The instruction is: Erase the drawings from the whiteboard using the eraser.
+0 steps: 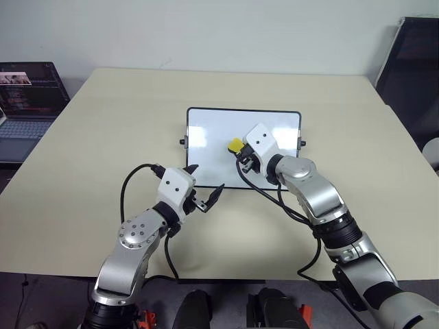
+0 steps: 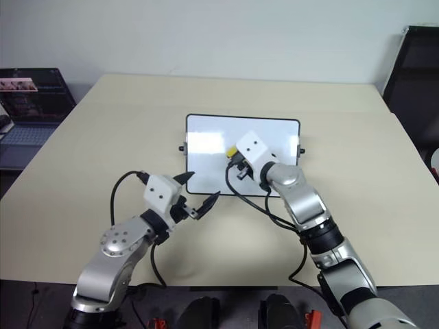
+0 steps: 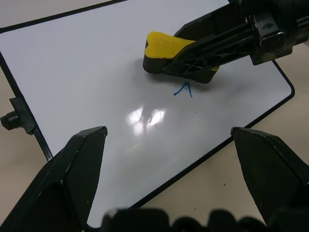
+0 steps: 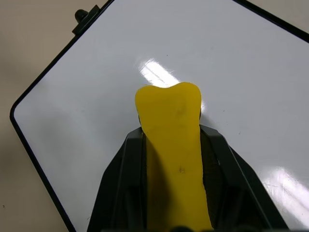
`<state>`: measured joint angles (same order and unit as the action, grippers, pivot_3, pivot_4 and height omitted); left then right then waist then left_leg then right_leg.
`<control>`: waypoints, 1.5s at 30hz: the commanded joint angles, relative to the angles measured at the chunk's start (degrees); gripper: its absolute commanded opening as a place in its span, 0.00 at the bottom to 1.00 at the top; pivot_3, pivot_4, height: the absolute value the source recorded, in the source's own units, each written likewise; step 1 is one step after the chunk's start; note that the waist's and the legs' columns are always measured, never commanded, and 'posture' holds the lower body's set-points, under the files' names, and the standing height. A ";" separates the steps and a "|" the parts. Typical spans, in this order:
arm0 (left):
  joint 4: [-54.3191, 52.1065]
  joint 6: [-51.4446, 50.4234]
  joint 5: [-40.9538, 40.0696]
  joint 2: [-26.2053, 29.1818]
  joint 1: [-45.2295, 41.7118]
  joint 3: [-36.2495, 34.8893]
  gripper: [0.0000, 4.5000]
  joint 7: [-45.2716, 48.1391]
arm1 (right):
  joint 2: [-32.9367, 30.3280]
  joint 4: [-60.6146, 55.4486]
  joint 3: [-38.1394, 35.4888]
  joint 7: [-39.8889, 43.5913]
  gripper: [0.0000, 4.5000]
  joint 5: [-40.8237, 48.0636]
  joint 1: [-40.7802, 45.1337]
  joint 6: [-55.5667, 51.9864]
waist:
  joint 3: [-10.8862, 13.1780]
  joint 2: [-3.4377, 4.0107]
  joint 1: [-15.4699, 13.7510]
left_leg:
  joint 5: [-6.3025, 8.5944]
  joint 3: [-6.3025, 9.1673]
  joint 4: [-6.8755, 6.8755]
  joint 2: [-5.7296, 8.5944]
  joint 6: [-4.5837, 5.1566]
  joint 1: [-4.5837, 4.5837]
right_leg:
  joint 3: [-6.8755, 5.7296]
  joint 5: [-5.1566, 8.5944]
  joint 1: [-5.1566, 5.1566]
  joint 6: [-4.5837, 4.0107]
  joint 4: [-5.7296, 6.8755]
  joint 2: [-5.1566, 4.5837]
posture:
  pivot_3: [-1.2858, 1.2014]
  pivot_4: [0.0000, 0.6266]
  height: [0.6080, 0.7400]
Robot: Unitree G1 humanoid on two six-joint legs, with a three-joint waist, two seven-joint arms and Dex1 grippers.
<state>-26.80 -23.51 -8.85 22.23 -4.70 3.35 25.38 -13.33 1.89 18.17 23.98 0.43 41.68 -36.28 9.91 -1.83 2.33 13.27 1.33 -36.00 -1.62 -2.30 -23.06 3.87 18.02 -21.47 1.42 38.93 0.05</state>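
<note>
Yellow eraser [image 3: 166,46] clamped in right gripper [image 3: 193,60], pressed on whiteboard [image 3: 87,82].

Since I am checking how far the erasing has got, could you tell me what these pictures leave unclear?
- Marks under the eraser: in the left wrist view it covers part of the whiteboard; one blue mark shows beside it.
- Any drawings in the head views: too small to see, and the right gripper hides the board's middle.
- Whether the eraser's dark underside touches the board: not clear.
- The laptop screen's content: too small, cut by the edge.
</note>
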 commanded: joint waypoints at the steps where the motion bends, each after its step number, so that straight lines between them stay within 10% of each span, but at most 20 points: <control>1: -3.32 0.20 -0.26 -0.20 0.25 -0.34 1.00 -0.58 | -0.70 -0.76 -0.21 0.76 0.25 -1.48 1.28 1.81 | 0.00 0.00 -0.01 | 0.00 0.00 0.00 0.00 0.00 0.00 | 0.00 0.00 0.00 0.00 0.00 0.00 | 0.52 0.24 1.00; 23: -2.52 -0.64 -0.63 -0.38 -2.45 -0.32 1.00 -0.81 | -5.55 -8.45 5.25 5.60 0.25 -7.39 -8.56 -4.74 | -0.01 -0.01 -0.15 | 0.00 0.04 -0.04 0.01 0.00 0.08 | -0.03 0.00 0.08 0.00 0.06 0.00 | 0.52 0.24 1.00; 45: -1.94 -0.62 -1.04 -0.40 -3.08 -0.38 1.00 -0.43 | -0.55 -1.72 1.69 2.55 0.25 -6.86 0.99 -3.51 | -0.01 -0.01 -0.10 | 0.00 0.02 -0.03 0.01 -0.01 0.03 | -0.03 -0.01 0.04 0.00 0.01 -0.01 | 0.52 0.24 1.00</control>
<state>-27.02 -24.58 -9.12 21.85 -7.38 3.47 24.67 -14.09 0.61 20.90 26.99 -6.01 41.76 -40.44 9.91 -1.84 2.24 13.27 1.35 -36.03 -1.61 -2.31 -23.03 3.84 18.01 -21.43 1.43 38.95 0.04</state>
